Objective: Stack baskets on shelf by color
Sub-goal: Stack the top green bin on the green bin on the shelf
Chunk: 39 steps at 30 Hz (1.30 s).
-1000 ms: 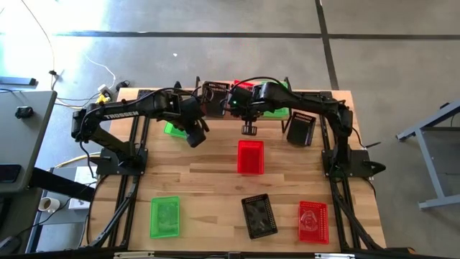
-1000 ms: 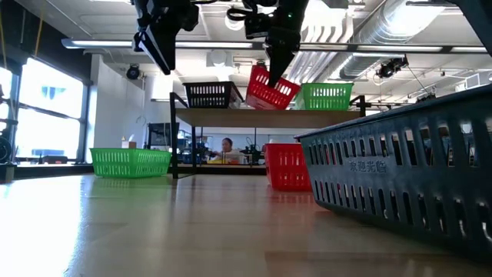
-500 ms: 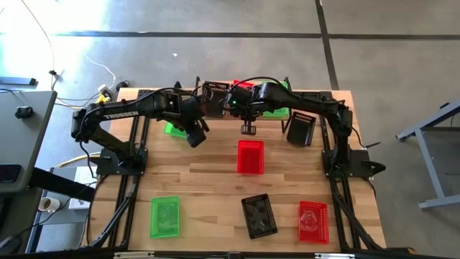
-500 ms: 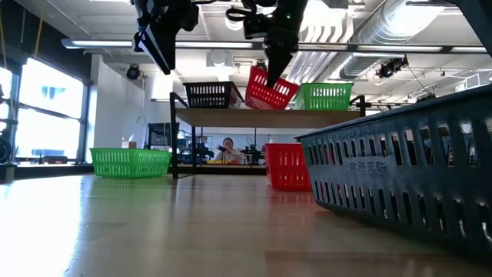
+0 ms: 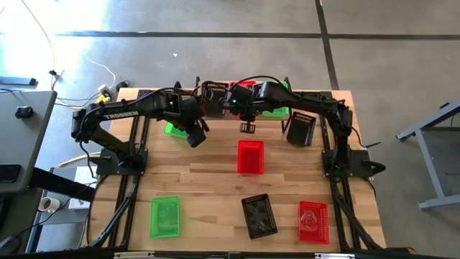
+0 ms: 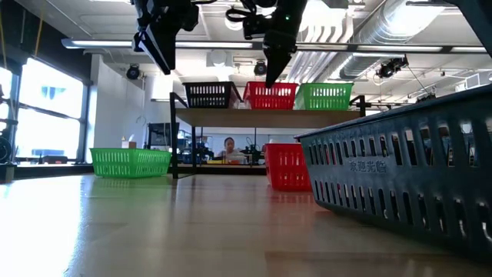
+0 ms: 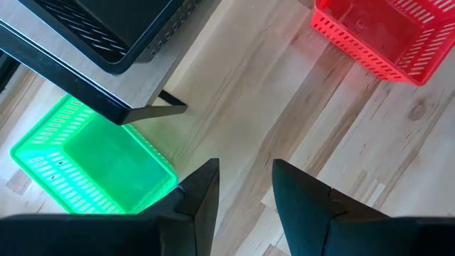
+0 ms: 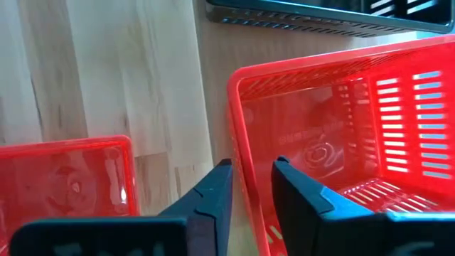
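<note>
On the shelf (image 6: 261,117) a black basket (image 6: 209,95), a red basket (image 6: 270,95) and a green basket (image 6: 327,95) stand side by side, all level. My right gripper (image 8: 252,171) is open and hangs over the red basket's near rim (image 8: 237,135), one finger outside and one inside; it also shows from the side (image 6: 269,75). My left gripper (image 5: 194,137) is open and holds nothing. It hovers above the table, in front of the shelf's left end. My right gripper comes at the red basket's near rim (image 8: 239,153) from above with its fingers pointing down. The outer finger (image 8: 217,192) lies close against the rim, but I cannot tell whether it touches. The inner finger stands apart. The basket rests flat on the shelf.
More baskets lie on the table: a green one (image 5: 172,128) by the shelf's left leg, a red one (image 5: 250,156) in the middle, a black one (image 5: 300,128) at the right. Along the near edge lie a green (image 5: 164,216), a black (image 5: 259,214) and a red one (image 5: 313,219).
The red basket was tilted on the shelf, one end raised under my right gripper. That end has come down, and the basket now sits level between the black and green ones. My right gripper has stayed over the rim.
</note>
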Tool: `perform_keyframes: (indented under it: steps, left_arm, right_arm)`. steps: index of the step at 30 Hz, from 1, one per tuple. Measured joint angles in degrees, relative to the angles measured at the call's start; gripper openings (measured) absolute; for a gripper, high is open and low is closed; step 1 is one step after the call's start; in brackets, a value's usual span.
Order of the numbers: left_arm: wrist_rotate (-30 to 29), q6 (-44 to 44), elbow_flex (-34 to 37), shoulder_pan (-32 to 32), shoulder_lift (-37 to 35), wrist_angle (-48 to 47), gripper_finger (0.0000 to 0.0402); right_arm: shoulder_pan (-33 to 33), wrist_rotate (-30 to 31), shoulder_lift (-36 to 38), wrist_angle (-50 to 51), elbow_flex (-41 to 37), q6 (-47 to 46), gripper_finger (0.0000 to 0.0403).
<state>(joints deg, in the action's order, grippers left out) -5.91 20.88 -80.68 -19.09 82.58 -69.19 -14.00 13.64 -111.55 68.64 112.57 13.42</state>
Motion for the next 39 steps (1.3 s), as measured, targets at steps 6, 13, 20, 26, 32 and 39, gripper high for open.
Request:
perform_keyframes:
  steps: [6, 13, 20, 26, 32, 39]
  left_arm:
    - [-0.11, -0.02, -0.02, 0.0, -0.01, 0.0, 0.0122]
    - [-0.59, -0.02, -0.02, 0.0, -0.01, -0.37, 0.0122]
    - [-0.01, -0.53, -0.02, 0.05, 0.0, -5.83, 0.0122]
    - [0.36, -2.94, 0.4, 2.72, -0.01, -11.25, 0.0122]
    - [0.37, -3.83, 4.05, 7.13, -0.03, -11.41, 0.0122]
    - [0.34, -6.9, 9.99, 11.59, -0.41, -10.94, 0.0122]
  right_arm:
    - [0.02, -0.44, 0.13, -0.27, 0.17, -1.05, 0.0085]
    - [0.07, -3.87, 0.26, 0.8, 4.43, -1.58, 0.0085]
    - [-0.41, -3.93, 0.26, 3.06, 9.72, -1.28, 0.0085]
    - [-1.56, -4.11, 0.28, 9.34, 16.0, -0.01, 0.0085]
    - [-3.33, -4.06, 0.31, 15.32, 22.01, -0.47, 0.0085]
    - [-4.45, -3.29, 3.32, 19.16, 21.29, -0.53, 0.0085]
